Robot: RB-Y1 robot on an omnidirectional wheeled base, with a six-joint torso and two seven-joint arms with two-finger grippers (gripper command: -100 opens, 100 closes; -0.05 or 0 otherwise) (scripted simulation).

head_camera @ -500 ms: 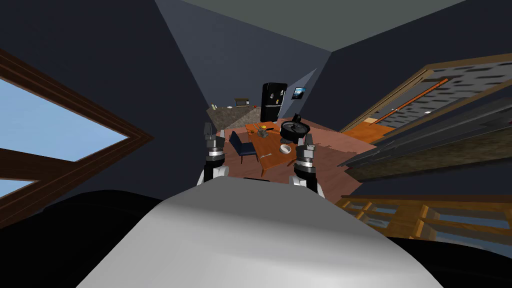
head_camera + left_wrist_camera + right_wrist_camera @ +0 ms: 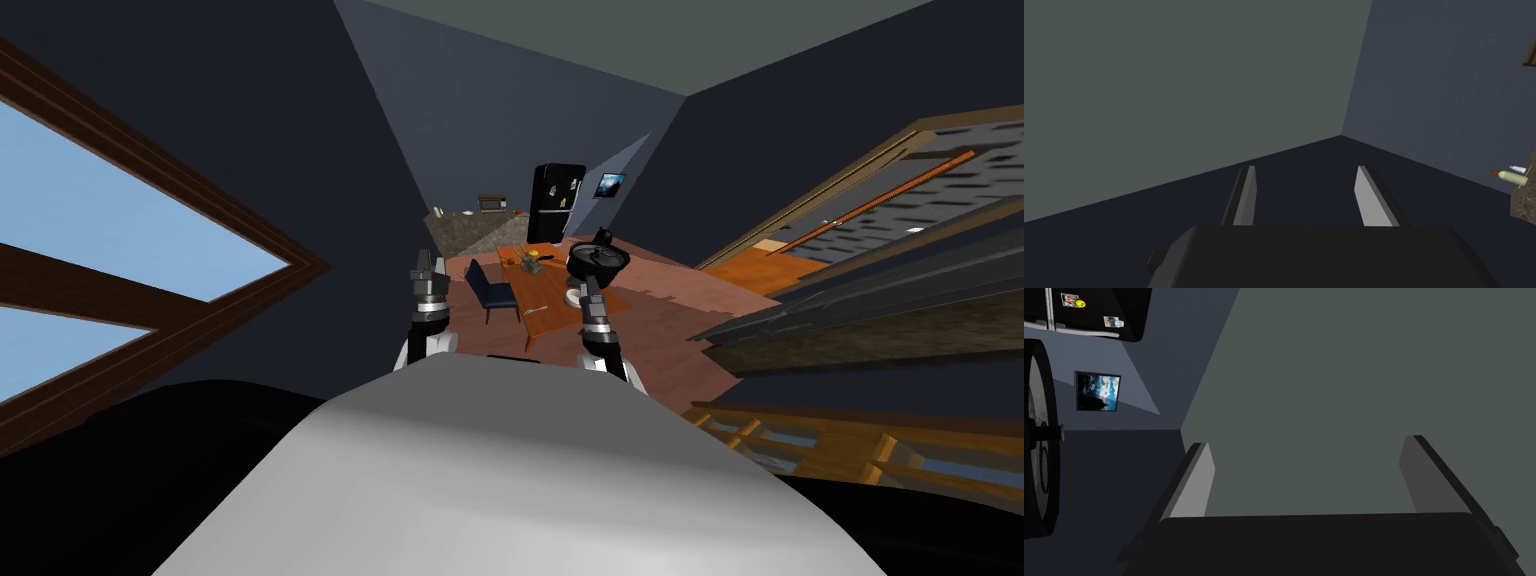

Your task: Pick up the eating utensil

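Distance explains why your left gripper [image 2: 1306, 170] and right gripper [image 2: 1309, 440] stand spread wide, empty: the utensil [image 2: 536, 309] lies on the far table [image 2: 520, 285] at twelve o'clock

A wooden table [image 2: 522, 284] stands on the reddish floor [image 2: 662, 312], well ahead. A blue chair [image 2: 490, 288] sits just beside its left edge. A round black object [image 2: 598, 258] is at the table's right side. Behind them stands a black fridge [image 2: 557, 203], with a framed picture [image 2: 610, 184] to its right and a stone-topped counter [image 2: 468, 233] to its left. A large window [image 2: 100, 230] occupies the left wall.
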